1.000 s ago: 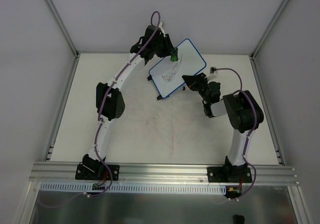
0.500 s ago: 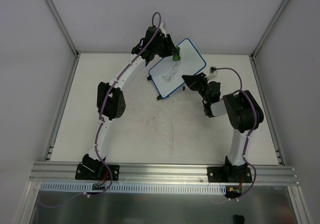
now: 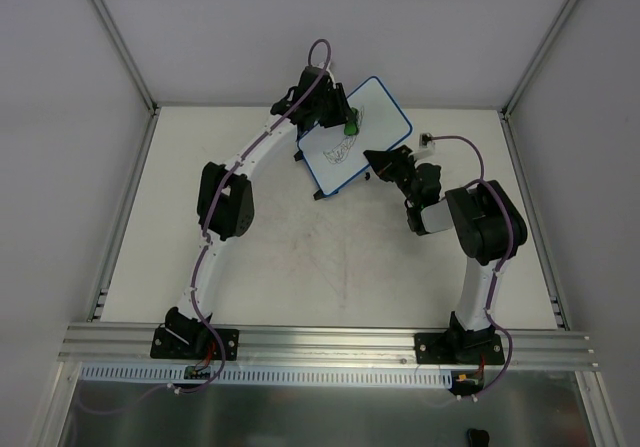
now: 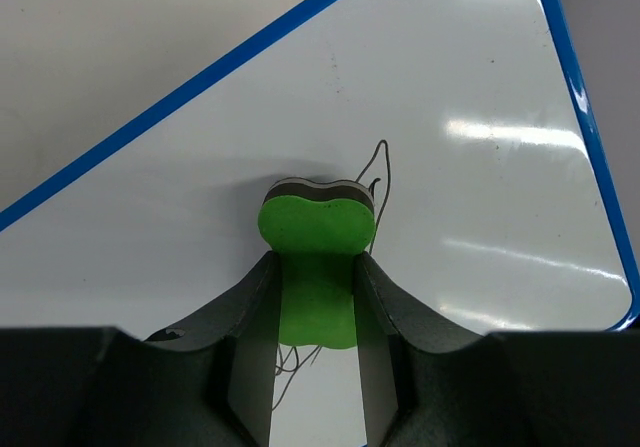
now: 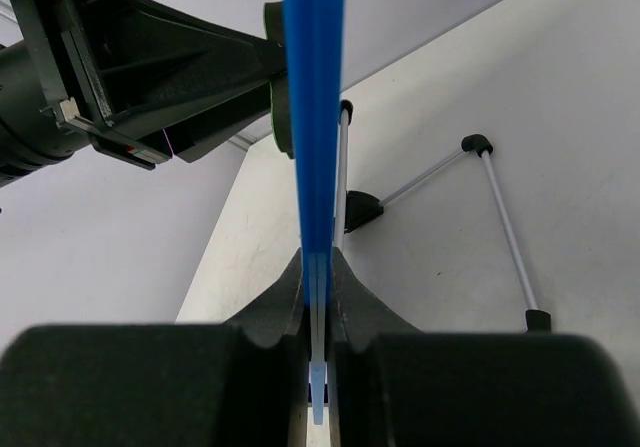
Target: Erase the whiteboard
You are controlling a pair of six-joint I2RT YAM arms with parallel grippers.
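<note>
The whiteboard stands tilted at the back of the table, white with a blue frame and a black scribble on its lower half. My left gripper is shut on a green eraser and presses it against the board, over the scribble. My right gripper is shut on the board's blue edge at its lower right side. In the right wrist view the left gripper shows to the left of the board.
The board's wire stand with black feet rests on the table. Grey walls and aluminium posts close the back and sides. A rail runs along the near edge.
My left gripper has moved the green eraser a little rightward and then down across the board. The upper part of the scribble has thinned. The right arm and board have not moved.
</note>
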